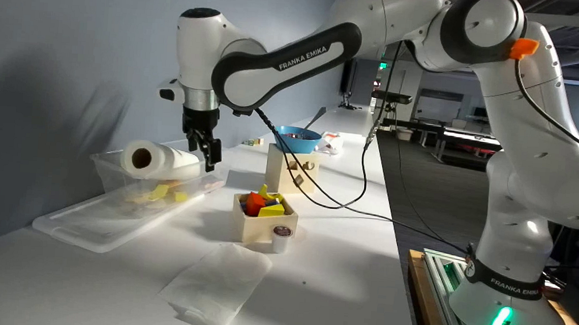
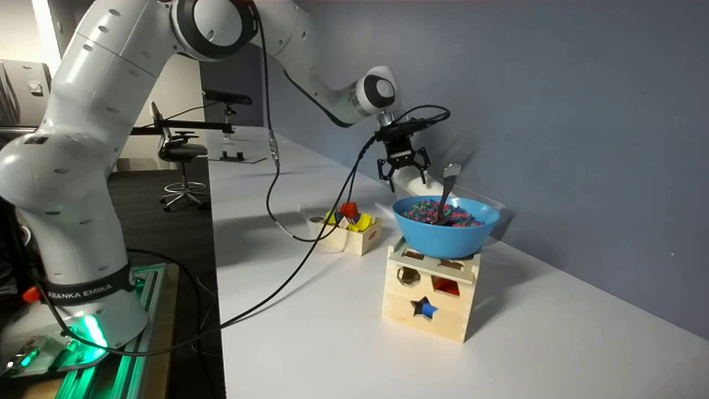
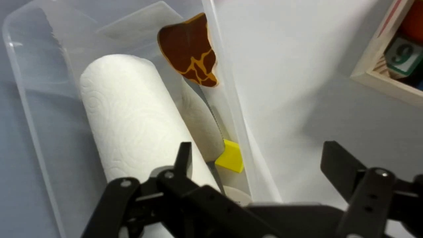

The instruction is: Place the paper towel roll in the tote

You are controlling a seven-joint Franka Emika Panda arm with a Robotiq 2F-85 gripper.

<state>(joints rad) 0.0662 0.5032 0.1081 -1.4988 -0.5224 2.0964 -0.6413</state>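
Observation:
The white paper towel roll [image 1: 172, 164] lies lengthwise in the clear tote [image 1: 106, 174], its core-hole end above the rim in an exterior view. In the wrist view the roll [image 3: 132, 115] lies between the tote's long rims [image 3: 31, 129]. In another exterior view the roll [image 2: 426, 186] is partly hidden by the gripper and a bowl. My gripper [image 1: 201, 157] is open, pointing down over the tote's side. In the wrist view the gripper [image 3: 259, 157] has one finger over the roll and one outside the rim, holding nothing. It shows open in an exterior view too [image 2: 408, 183].
A toy steak [image 3: 188, 49] and yellow pieces [image 3: 230, 157] lie in the tote. A clear lid [image 1: 96, 225] lies by it. Nearby are a wooden block box [image 1: 264, 227], a small pod [image 1: 281, 241], crumpled paper [image 1: 217, 285], and a blue bowl [image 2: 446, 235] on a shape sorter [image 2: 426, 299].

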